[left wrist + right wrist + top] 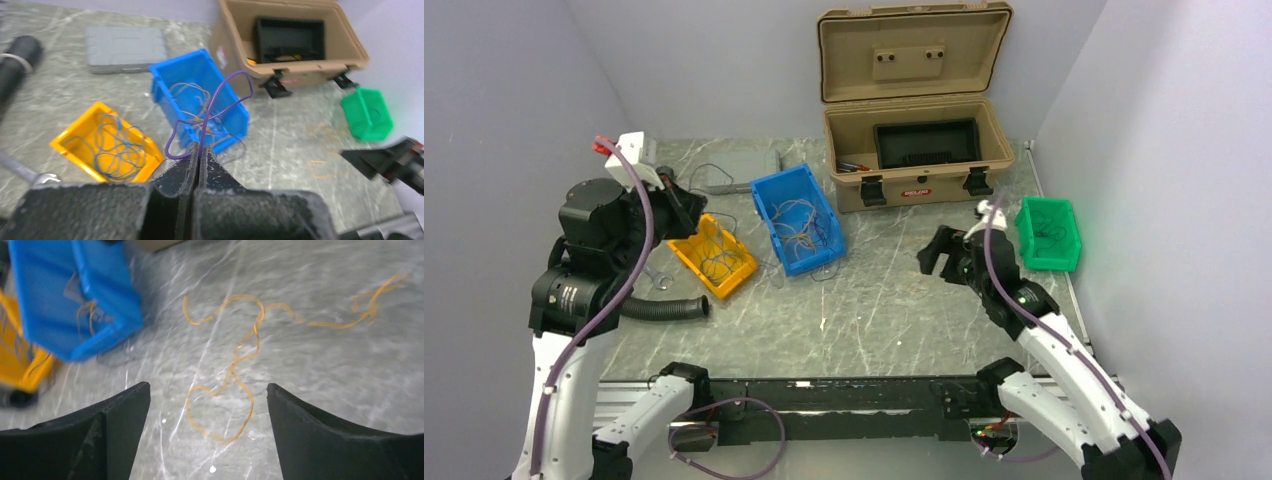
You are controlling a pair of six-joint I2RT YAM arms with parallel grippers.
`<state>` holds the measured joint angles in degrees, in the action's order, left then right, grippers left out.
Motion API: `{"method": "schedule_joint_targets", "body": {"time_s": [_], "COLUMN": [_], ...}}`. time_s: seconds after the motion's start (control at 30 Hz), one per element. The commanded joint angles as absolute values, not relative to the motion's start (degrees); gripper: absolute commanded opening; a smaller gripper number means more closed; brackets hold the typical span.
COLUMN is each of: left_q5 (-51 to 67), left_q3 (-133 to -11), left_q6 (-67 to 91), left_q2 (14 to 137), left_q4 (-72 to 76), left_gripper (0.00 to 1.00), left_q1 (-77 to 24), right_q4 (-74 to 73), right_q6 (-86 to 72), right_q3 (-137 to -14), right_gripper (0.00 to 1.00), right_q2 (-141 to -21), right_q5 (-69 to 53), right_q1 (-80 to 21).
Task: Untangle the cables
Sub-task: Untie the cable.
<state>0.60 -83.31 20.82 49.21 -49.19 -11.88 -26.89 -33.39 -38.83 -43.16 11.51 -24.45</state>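
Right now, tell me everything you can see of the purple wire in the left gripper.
The purple wire is very thin and flexible-looking, one strand bent into loose loops. The left gripper pinches it between shut fingers; the rest sticks out free beyond the tips, touching nothing else visible. Its ends are unclear.

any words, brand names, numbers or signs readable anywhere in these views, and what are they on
None can be read in any view.
The small red and white label on the front of the tan case, between its latches: too small to read.
Other printed marks show on the left arm's black motor housing and the left side of the tan case, also unreadable.
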Motion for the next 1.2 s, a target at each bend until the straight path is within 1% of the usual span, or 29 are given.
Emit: {"method": "schedule_joint_targets", "body": {"time_s": [0.0,0.07,0.17,0.23,0.33,0.43,0.5,0.63,0.97,1.03,1.07,1.17], "left_q5": [13.5,13.59,14.87,16.79,19.34,20.01,20.03,19.82,18.74,18.43,18.29,18.15], "left_q3": [-85.13,-84.04,-82.34,-81.22,-79.61,-78.51,-78.05,-77.5,-76.23,-76.37,-76.42,-76.5], "left_q6": [19.14,18.86,18.46,18.32,18.1,17.7,17.39,16.66,15.62,15.37,15.29,15.23], "left_q2": [50.83,49.8,48.85,48.53,48.19,47.5,47.11,46.59,46.29,46.47,46.57,46.67], "left_q4": [-49.62,-49.49,-49.07,-48.68,-48.3,-48.49,-48.84,-49.93,-50.58,-50.78,-50.88,-50.82], "left_gripper": [0.0,0.0,0.0,0.0,0.0,0.0,0.0,0.0,0.0,0.0,0.0,0.0], "left_q1": [-11.94,-11.95,-11.94,-11.95,-11.94,-11.95,-11.95,-11.95,-11.93,-11.95,-11.95,-11.95], "right_q4": [-17.08,-14.02,-10.35,-7.46,-0.77,4.71,6.66,10.52,14.76,14.6,14.56,14.14], "right_q6": [-25.92,-24.75,-23.5,-23.66,-25.38,-26.39,-26.81,-27.4,-28.89,-29.31,-29.37,-29.67], "right_q3": [-39.52,-40.48,-43.13,-44.74,-45.4,-46.59,-47.88,-50.34,-55.78,-56.76,-56.93,-56.51], "right_gripper": [0.91,0.88,0.83,0.76,0.71,0.69,0.68,0.65,0.5,0.38,0.3,0.02], "right_q2": [-49.75,-53.47,-59.99,-64.88,-70.96,-77.77,-81.47,-88.11,-100.33,-101.37,-101.24,-98.27], "right_q5": [-8.38,-10.24,-7.04,-6.33,-8.23,-9.14,-9.11,-10.32,-12.14,-12.37,-12.43,-11.6], "right_q1": [-25.98,-29.02,-36.36,-38.57,-39.13,-39.47,-39.86,-40.29,-41.03,-41.15,-41.33,-41.66]}}
